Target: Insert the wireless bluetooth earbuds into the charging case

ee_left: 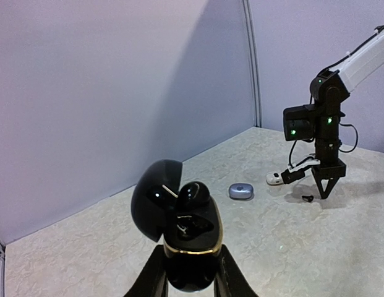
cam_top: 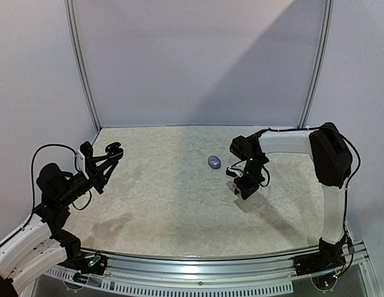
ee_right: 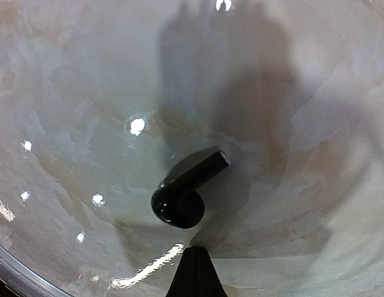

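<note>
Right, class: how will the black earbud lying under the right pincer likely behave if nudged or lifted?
The black earbud looks glossy and rounded, so it may slip from the right pincer. Its stem lies flat on the table, so a nudge would probably spin it rather than roll it. It looks tiny beside the pincer, so likely light.

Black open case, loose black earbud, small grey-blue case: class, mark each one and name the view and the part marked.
black open case (ee_left: 192,267): left wrist view, its lower shell.
loose black earbud (ee_right: 190,185): right wrist view, where stem meets head.
small grey-blue case (ee_left: 241,191): left wrist view, its top.
</note>
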Robot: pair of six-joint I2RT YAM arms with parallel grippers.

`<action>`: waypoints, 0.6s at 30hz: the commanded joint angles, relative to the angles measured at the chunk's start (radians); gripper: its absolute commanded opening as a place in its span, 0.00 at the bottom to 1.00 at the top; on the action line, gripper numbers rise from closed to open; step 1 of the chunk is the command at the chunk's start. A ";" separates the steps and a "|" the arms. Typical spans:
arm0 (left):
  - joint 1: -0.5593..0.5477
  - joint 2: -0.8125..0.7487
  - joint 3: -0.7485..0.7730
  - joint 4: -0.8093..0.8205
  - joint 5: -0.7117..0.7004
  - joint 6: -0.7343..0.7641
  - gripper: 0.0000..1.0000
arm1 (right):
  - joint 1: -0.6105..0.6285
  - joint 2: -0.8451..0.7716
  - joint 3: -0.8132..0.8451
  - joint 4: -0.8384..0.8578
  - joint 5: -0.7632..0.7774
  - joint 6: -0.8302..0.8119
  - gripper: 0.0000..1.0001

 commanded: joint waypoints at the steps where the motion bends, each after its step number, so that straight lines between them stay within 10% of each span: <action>1: 0.014 0.007 -0.019 -0.019 0.008 0.005 0.00 | -0.008 -0.043 0.047 -0.025 0.052 0.000 0.00; 18: 0.014 0.007 -0.019 -0.024 0.007 0.014 0.00 | -0.002 0.160 0.266 0.010 -0.041 -0.149 0.00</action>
